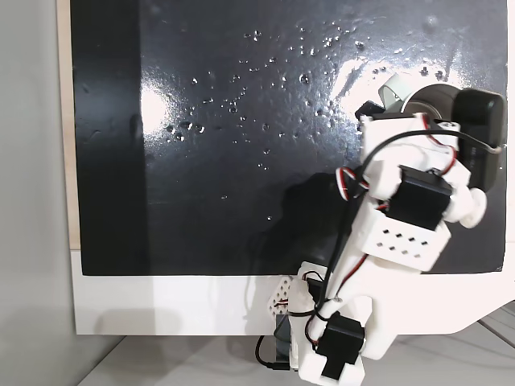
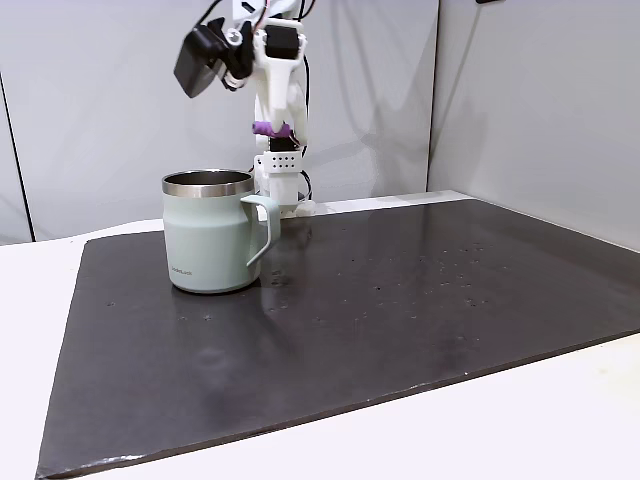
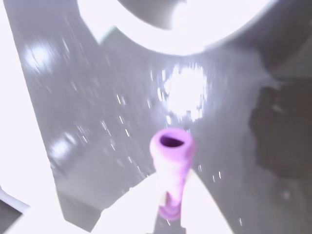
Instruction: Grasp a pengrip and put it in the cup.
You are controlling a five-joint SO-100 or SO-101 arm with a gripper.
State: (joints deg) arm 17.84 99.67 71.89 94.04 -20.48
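We have the pengrip [image 3: 171,168] pinched in the closed gripper [image 3: 168,204], carried aloft with the cup [image 3: 170,24] at twelve o'clock in the wrist view, so next we must centre over its mouth and release.

My wrist view is blurred and overexposed; I see glare on the black mat [image 1: 241,145]; fixed views stay sharp.

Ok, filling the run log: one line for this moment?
phase: carry | gripper: shut on pengrip, raised | cup: upright on black mat | pengrip not yet in cup
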